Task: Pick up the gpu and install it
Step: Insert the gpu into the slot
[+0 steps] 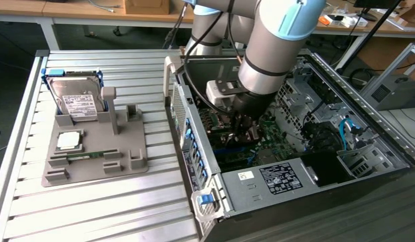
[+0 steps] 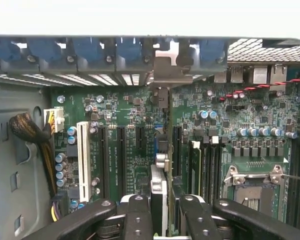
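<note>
The pick-up is behind me: I have the gpu [image 2: 158, 197] clamped edge-on between the fingers [image 2: 138, 220] of my hand [image 2: 160, 222], which is narrowed around the thin card rather than spread wide. In the exterior view my hand [image 1: 246, 126] is down inside the open computer case [image 1: 368, 108], just above the motherboard [image 1: 278, 143]. What I judge is left is the seating itself: in the wrist view the card stands upright over the row of expansion slots [image 2: 121, 150], running from my fingers toward the rear wall of the case, where its metal bracket [image 2: 162, 75] meets the slot openings. I cannot tell whether its lower edge is already in a slot. On the desk [image 1: 127, 212], the grey holder [image 1: 127, 151] keeps the hard drive [image 1: 78, 101].
</note>
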